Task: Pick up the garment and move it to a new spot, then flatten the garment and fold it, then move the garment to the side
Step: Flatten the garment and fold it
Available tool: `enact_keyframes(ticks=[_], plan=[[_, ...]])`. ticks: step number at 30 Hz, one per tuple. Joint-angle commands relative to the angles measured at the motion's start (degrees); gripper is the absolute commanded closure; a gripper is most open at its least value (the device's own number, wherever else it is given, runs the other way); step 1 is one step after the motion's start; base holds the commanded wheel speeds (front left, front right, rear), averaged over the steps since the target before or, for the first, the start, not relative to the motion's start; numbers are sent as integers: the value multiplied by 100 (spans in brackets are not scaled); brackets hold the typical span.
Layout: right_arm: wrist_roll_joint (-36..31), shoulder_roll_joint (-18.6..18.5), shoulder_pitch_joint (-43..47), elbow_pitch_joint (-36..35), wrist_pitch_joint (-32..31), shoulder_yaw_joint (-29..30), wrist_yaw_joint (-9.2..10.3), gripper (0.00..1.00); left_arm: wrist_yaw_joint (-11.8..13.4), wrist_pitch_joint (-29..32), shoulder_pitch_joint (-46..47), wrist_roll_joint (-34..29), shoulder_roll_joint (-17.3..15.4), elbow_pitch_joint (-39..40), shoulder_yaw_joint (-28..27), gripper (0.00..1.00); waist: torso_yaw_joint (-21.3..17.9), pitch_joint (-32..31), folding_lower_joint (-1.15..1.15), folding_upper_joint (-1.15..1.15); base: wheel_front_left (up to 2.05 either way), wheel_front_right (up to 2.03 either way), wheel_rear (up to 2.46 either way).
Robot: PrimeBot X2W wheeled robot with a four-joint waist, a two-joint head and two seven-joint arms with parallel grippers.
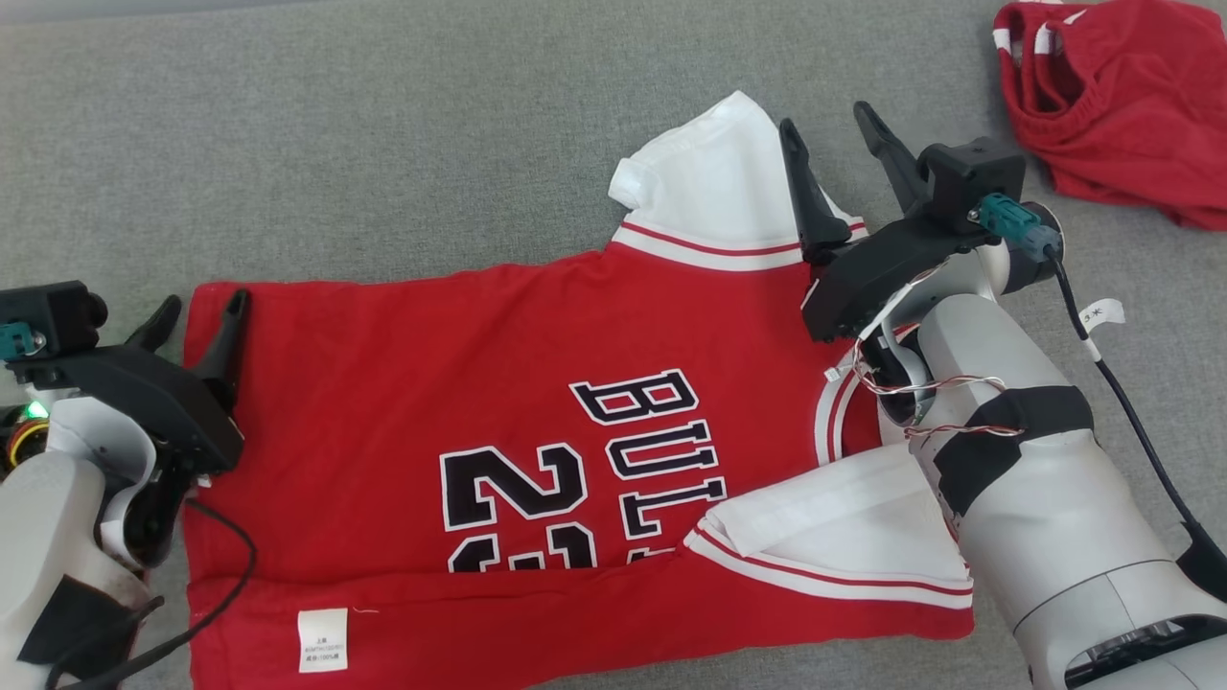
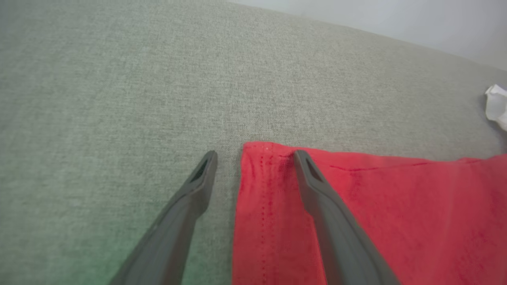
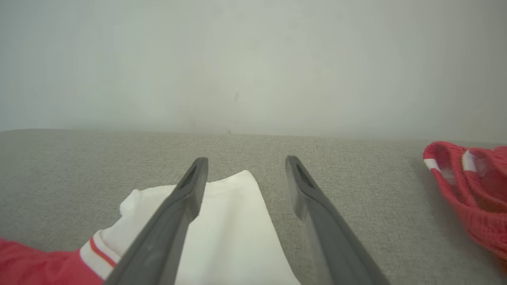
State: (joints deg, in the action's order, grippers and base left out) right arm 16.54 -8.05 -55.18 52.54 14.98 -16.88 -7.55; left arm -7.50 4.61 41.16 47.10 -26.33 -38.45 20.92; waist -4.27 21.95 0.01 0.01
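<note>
Red shirt (image 1: 403,383) lies spread on the grey cloth top (image 1: 383,144); left gripper (image 1: 204,303) and right gripper (image 1: 825,117) gape wide, holding nothing.

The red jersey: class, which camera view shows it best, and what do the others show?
The head view: the red jersey lies almost whole, with lettering and both white sleeves. The left wrist view gives a red corner; the right wrist view one white sleeve.

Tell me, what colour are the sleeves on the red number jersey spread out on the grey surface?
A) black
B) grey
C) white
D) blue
C: on the jersey, both sleeves are white, joined to the red body by red-and-white striped trim.
</note>
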Motion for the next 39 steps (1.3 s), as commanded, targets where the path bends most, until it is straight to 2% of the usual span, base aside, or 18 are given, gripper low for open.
enact_keyframes(ticks=[1,6,7,8,9,12,18,24,29,37,38,39], plan=[[-35,31,-57,18,23,-23,16,0,3,-20,61,112,-3,-76,111,0,-11,28,-1,-1,0,0,0],[-115,86,-166,249,23,-104,16,0,8,-56,235,276,-5,-432,292,0,-14,71,-1,-1,0,0,0],[-118,101,-210,297,23,-119,16,0,8,-40,272,310,0,-522,332,20,-13,81,-1,-1,0,0,0],[-119,107,-270,321,24,-137,16,0,8,-35,304,322,5,-585,380,92,-10,89,-1,-1,0,0,0],[-133,96,-311,358,24,-150,16,0,8,-60,328,407,48,-630,390,100,5,93,-1,-1,0,0,0],[-116,43,-441,624,2,-162,16,0,3,-175,424,430,94,-653,476,100,92,77,-1,-1,0,0,0],[-57,16,-970,1270,-452,-280,16,0,4,-488,665,372,107,-510,688,100,349,107,-1,-1,0,0,0],[-106,-91,-1519,1791,-1013,-339,16,0,4,-805,891,319,255,-212,874,100,647,275,-1,-1,0,0,0],[-275,-259,-1816,1999,-1260,-288,16,0,4,-968,1007,288,378,14,1020,100,858,470,-1,-1,0,0,0],[-587,-398,-2040,2116,-1765,-10,16,0,5,-1128,1082,201,381,175,1109,100,973,707,-1,-1,0,0,0],[-625,-395,-2041,2126,-1852,38,16,3,4,-1149,1084,205,385,186,1115,100,981,723,-1,-1,0,0,0],[-672,-374,-2036,2134,-1929,71,16,60,4,-1160,1087,212,389,203,1119,100,987,735,-1,-1,0,0,0]])
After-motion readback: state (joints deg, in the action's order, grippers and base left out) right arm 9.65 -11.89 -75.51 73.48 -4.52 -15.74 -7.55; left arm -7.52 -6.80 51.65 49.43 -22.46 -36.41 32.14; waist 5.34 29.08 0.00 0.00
